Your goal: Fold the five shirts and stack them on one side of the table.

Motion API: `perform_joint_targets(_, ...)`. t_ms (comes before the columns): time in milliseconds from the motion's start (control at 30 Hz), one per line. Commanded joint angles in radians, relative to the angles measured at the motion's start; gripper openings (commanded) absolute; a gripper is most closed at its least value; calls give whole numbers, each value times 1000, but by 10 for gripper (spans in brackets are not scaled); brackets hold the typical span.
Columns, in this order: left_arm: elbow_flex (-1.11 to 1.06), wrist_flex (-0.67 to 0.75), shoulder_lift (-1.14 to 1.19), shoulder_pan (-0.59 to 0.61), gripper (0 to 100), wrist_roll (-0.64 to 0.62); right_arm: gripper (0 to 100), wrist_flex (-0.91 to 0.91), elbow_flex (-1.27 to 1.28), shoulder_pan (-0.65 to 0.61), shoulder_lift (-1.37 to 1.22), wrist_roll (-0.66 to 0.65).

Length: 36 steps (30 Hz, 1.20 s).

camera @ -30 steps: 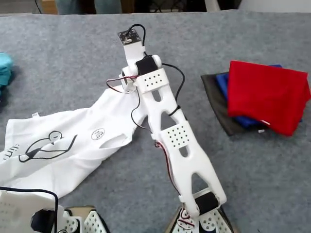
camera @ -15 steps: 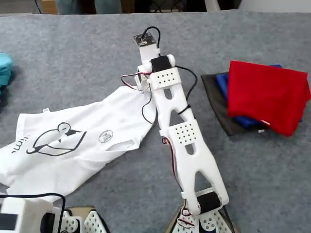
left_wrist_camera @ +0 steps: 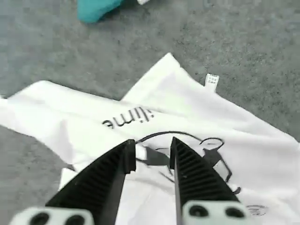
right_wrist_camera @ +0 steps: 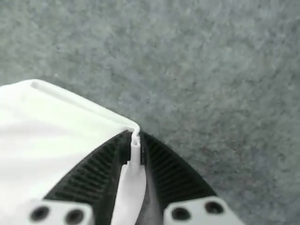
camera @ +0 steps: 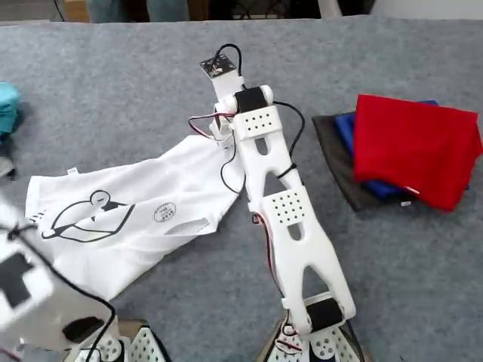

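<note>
A white shirt (camera: pixel 128 219) with a black bird drawing lies crumpled and spread at the table's left-centre. My right gripper (right_wrist_camera: pixel 133 140) is shut on a hem corner of the white shirt (right_wrist_camera: pixel 56 122); in the high view this right gripper (camera: pixel 219 134) sits at the shirt's far right tip. My left gripper (left_wrist_camera: pixel 152 145) is open just over the printed part of the white shirt (left_wrist_camera: pixel 187 108), nothing between its fingers. The left arm (camera: pixel 23 290) stands at the near left, over the shirt's near left part. Folded shirts are stacked at the right, a red shirt (camera: pixel 415 147) on top.
Under the red one lie a blue shirt (camera: pixel 346 128) and a dark shirt (camera: pixel 330 139). A teal shirt (camera: pixel 6 105) lies at the far left edge, also the teal shirt (left_wrist_camera: pixel 96 9) in the left wrist view. Grey felt table (camera: pixel 113 83) is bare at the back.
The right gripper dragged the shirt's corner to the right, then held. The left arm swung up over the shirt's near left part.
</note>
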<state>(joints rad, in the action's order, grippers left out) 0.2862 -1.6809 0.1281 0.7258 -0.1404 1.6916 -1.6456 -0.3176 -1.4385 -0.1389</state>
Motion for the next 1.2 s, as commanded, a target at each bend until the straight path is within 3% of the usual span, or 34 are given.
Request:
perform_joint_targets(0,87,55,143,-36,141,-158,14,-3,-27,21,-2,-8)
perform_joint_targets(200,305,51,381,-42,142,-338,14,-15,-27,21,-5,-9)
perform_joint_targets(367,440,51,514,-45,141,-416,14,-23,-25,21,-5,-9)
perform_joint_targets(633,527,57,621,-116,144,-437,14,-23,-25,21,-7,-9)
perform_joint_targets(833,558,72,749,-127,145,-539,14,-21,-25,20,-7,-9)
perform_joint_targets(1167,641,64,907,-110,144,-514,14,-23,-24,18,-7,-9)
